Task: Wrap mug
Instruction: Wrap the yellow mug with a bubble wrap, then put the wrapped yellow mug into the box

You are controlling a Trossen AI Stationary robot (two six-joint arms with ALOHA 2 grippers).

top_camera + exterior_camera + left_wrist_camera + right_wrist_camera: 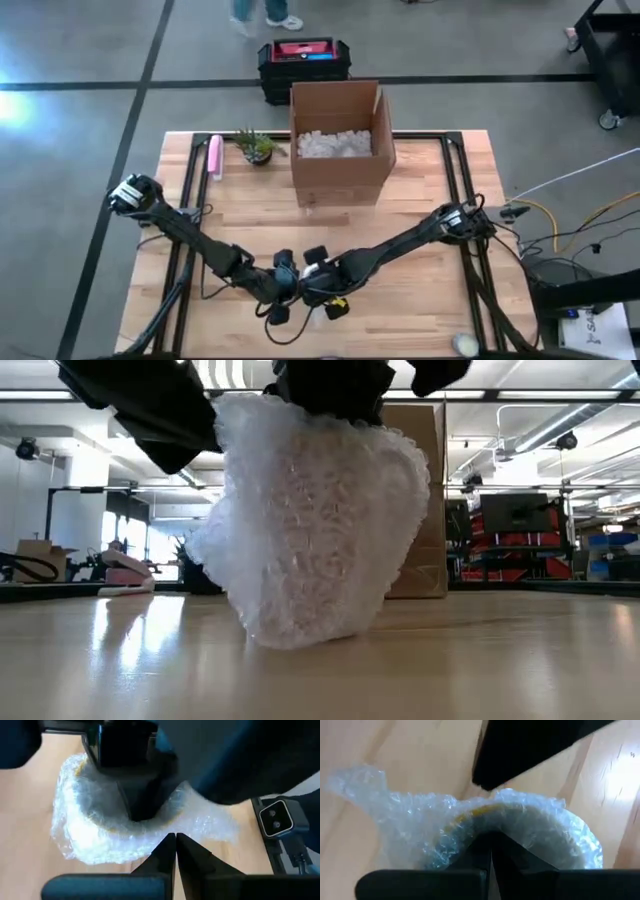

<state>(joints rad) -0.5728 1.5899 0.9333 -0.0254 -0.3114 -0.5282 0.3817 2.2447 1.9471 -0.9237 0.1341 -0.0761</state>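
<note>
Bubble wrap [315,520] is bunched around the mug [485,812], only a yellowish rim showing through the plastic in the wrist views. Left gripper [175,840]: fingers pressed together tip to tip, right at the edge of the wrap; can't tell if any film is pinched between them. Right gripper [490,840]: fingers also closed to a narrow point, tips against the wrap at the mug rim; whether they hold film is not clear. Both grippers meet over the bundle at the near-middle of the table [420,300], left arm reaching in from the left side, right arm from the right. Low view: bundle sits on the wood, wider at top, tapering down, dark gripper bodies directly above it. Farther back on the table: open cardboard box [340,150] with white packing fill inside, small potted plant [258,148] just left of the box, pink item [214,157] left of the plant near the frame rail. Black crate [304,62] with a red top on the floor beyond the table.
</note>
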